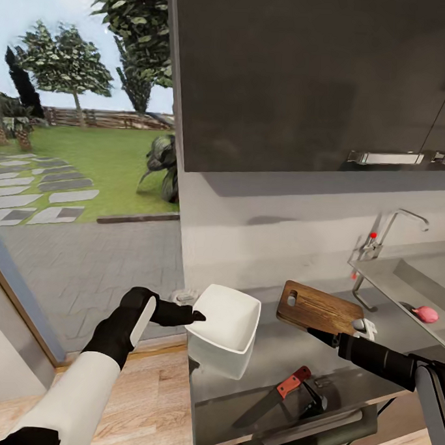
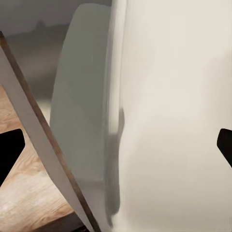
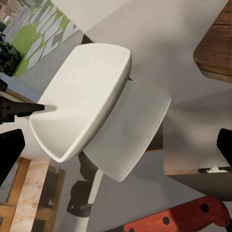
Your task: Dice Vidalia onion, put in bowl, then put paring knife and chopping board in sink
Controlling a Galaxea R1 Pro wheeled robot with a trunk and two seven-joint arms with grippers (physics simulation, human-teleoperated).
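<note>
The white bowl (image 1: 227,317) stands at the left end of the countertop (image 1: 345,379). My left gripper (image 1: 196,317) is open at the bowl's left rim, and the bowl's wall (image 2: 174,121) lies between its fingers. The chopping board (image 1: 319,308) lies further right, toward the sink (image 1: 402,284). My right gripper (image 1: 324,333) is open at the board's near edge, holding nothing; from it I see the bowl (image 3: 84,101) and a board corner (image 3: 217,53). The paring knife (image 1: 275,393) lies near the counter's front edge, its red handle (image 3: 183,217) close by. The Vidalia onion (image 1: 428,314) sits in the sink.
Dark wall cabinets (image 1: 289,76) hang over the counter. A chrome faucet (image 1: 395,228) with a red knob stands behind the sink. Left of the counter are a wooden floor (image 1: 142,388) and a glass wall onto a garden (image 1: 75,175). The bowl is close to the counter's left edge.
</note>
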